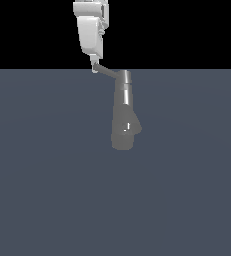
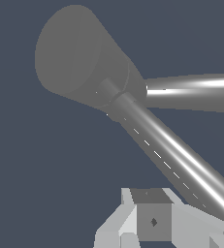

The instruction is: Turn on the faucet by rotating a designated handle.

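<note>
The faucet [image 1: 124,107] is a grey upright column on a wider dark base in the middle of the exterior view. In the wrist view its body [image 2: 77,60] shows as a wide grey cone. The handle [image 1: 107,72] is a thin light-grey rod that sticks out from the column's top toward the exterior view's left. It appears in the wrist view as a shiny rod [image 2: 171,155] that runs toward my fingers. My white gripper [image 1: 94,67] hangs from above with its tip at the handle's free end. Its fingers [image 2: 152,220] lie beside the rod. How far apart they stand does not show.
A second shiny grey rod [image 2: 196,92] leaves the faucet body sideways in the wrist view. The faucet stands on a flat blue-grey floor [image 1: 47,190], and the backdrop above is black.
</note>
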### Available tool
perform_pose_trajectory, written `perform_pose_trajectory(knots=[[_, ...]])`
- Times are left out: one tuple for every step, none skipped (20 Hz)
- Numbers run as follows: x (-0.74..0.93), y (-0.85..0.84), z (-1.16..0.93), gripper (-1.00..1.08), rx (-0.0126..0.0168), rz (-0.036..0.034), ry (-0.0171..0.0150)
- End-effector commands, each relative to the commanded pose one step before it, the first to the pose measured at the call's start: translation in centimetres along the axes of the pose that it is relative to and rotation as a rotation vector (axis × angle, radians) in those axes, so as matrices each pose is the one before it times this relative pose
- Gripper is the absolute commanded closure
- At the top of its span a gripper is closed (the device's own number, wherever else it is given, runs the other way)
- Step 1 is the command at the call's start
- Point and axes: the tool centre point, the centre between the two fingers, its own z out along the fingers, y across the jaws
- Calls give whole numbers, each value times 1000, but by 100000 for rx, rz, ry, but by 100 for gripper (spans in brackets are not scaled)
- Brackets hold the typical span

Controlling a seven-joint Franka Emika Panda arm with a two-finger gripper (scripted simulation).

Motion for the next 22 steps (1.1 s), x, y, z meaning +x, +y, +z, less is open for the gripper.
perform_pose_trajectory(knots=[[1109, 841, -134, 108, -694, 665, 194], [233, 279, -95, 108, -51, -46, -8], [235, 281, -96, 108, -51, -46, -8], [237, 283, -97, 108, -51, -46, -7], [238, 285, -98, 108, -51, -46, -7], [240, 287, -99, 108, -51, -46, -7], [242, 289, -100, 108, -51, -46, -7], [244, 291, -101, 108, -51, -46, -7], [245, 292, -102, 108, -51, -46, -6], [247, 294, -103, 108, -51, -46, -6], [244, 292, -98, 108, -63, -56, -7], [251, 297, -105, 108, -52, -46, -5], [253, 299, -106, 108, -52, -46, -5], [255, 301, -107, 108, -52, -45, -4], [251, 298, -102, 108, -64, -55, -5], [259, 303, -111, 108, -53, -45, -2], [0, 0, 0, 108, 0, 0, 0], [-787, -398, 95, 108, 343, -825, -18], [720, 44, -13, 108, -21, 44, 0], [737, 38, -5, 108, -36, 76, 0], [718, 43, -13, 108, -21, 44, 1], [726, 40, -9, 108, -30, 62, 1]])
